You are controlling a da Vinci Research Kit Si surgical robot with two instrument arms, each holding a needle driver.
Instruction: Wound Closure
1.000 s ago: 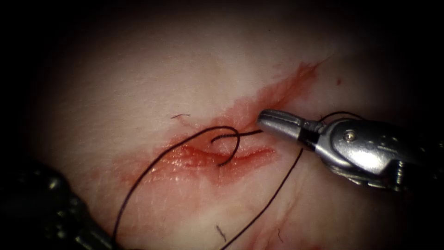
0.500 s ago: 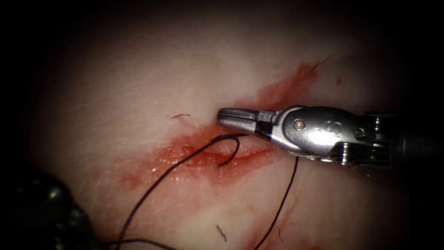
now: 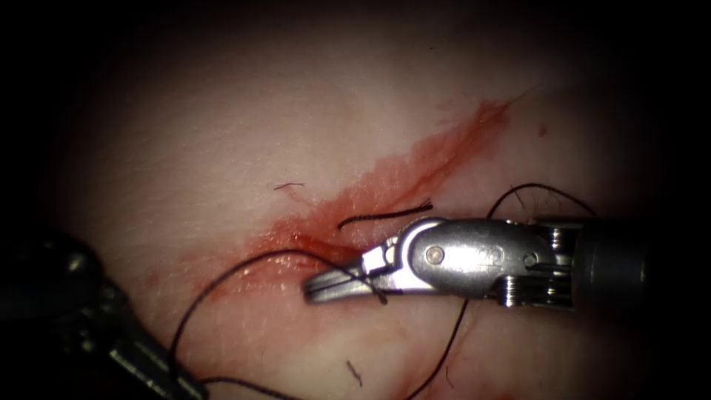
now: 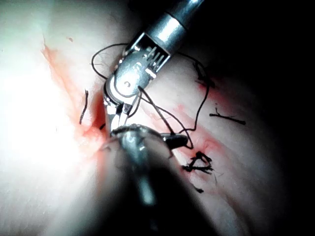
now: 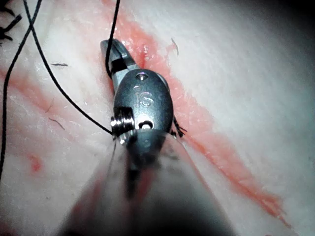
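Now right end effector (image 3: 333, 284) lies at the cut (image 3: 318, 248), thread looped over its shut jaws, not pinched; left unclear.

glossy metal pincer (image 3: 333, 285), wet glistening tissue (image 3: 244, 133)

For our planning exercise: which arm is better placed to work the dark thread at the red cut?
Right, probably. Its silver end effector lies on the cut across the dark thread loop; the left end effector sits off to the cut's left. Left grip unclear.

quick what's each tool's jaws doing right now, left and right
Left tool: cannot be told.
Right tool: over the cut, jaws look shut under the thread, not gripping it.
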